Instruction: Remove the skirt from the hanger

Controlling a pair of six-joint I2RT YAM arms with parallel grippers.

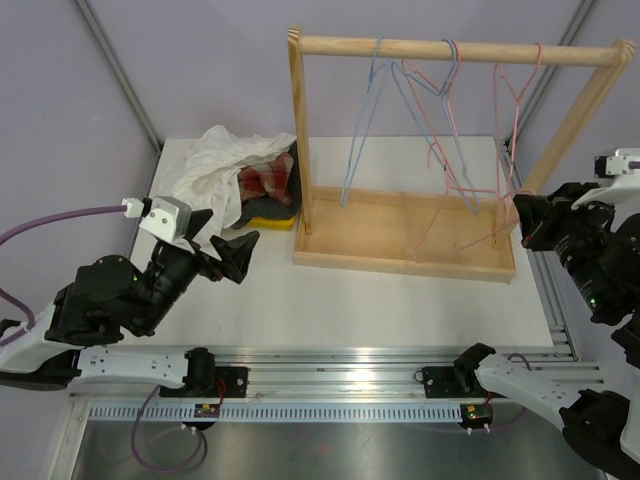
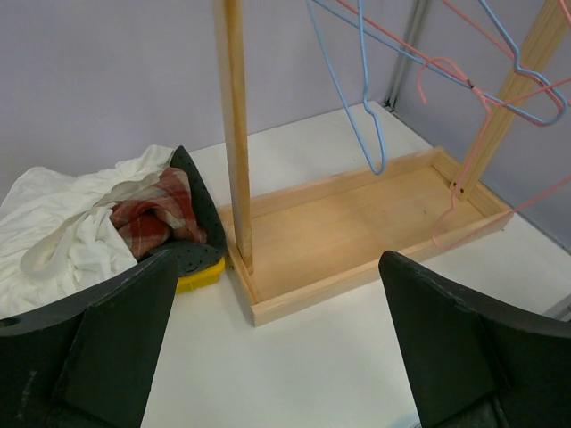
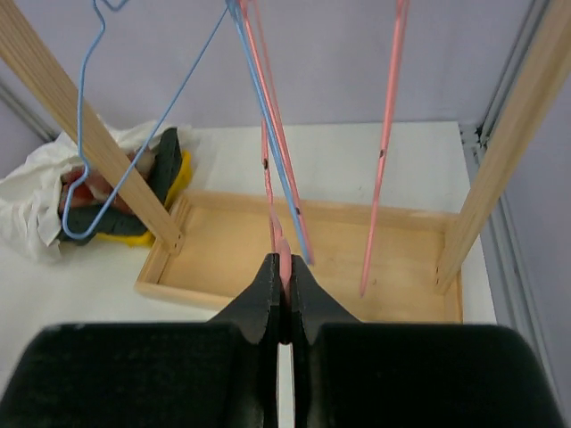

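Hanger wire (image 3: 270,196) inside tightly closed right claw (image 3: 284,266)

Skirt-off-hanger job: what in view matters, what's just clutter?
Job: pink hanger, pinched in the shut right tool; rack. Every hanger is bare.
Lying about: other hangers; clothes pile left of the rack, contents hard to tell; open left tool.
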